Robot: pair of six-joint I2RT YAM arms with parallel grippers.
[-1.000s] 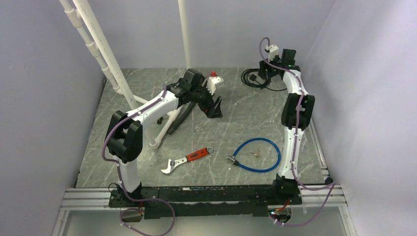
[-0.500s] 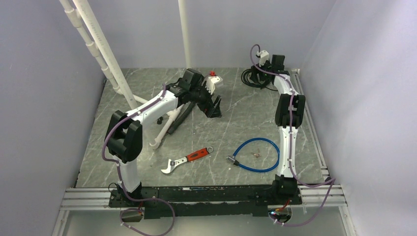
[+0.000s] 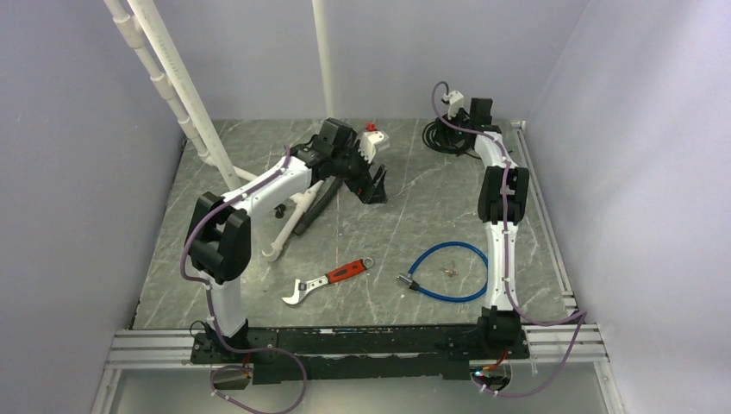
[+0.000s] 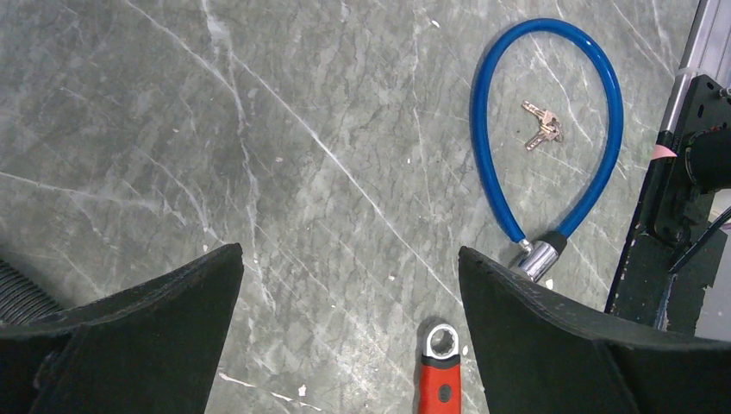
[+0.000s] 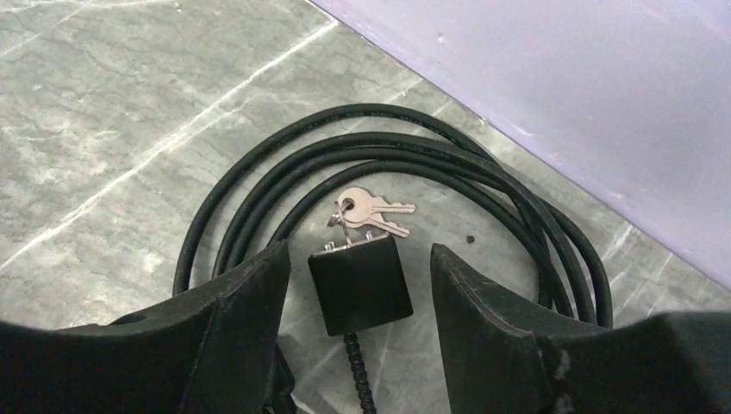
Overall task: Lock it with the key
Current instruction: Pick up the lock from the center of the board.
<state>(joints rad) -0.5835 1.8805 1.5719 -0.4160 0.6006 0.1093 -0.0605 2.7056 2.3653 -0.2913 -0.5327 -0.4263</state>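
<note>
Overhead, the left tool (image 3: 375,188) hangs above the middle of the bench (image 3: 431,207), toward the far edge, its jaws wide apart and holding nothing. The right arm (image 3: 504,194) reaches into the far right corner, over a coiled black cable (image 3: 441,138). A blue cable lock (image 3: 483,267) lies looped near the front edge, right of centre, with small keys (image 3: 448,272) inside its loop. A red-handled wrench (image 3: 332,278) lies to its left, apart from it.

From the left wrist, the blue loop, its keys and the wrench's ring end show on the bench beyond the spread fingers, none of them touched.

From the right wrist, the right tool (image 5: 355,254) stands apart astride a black lock body (image 5: 360,293), with a gap on each side. A ring of keys (image 5: 375,207) lies touching its far end, inside the black coil.
</note>
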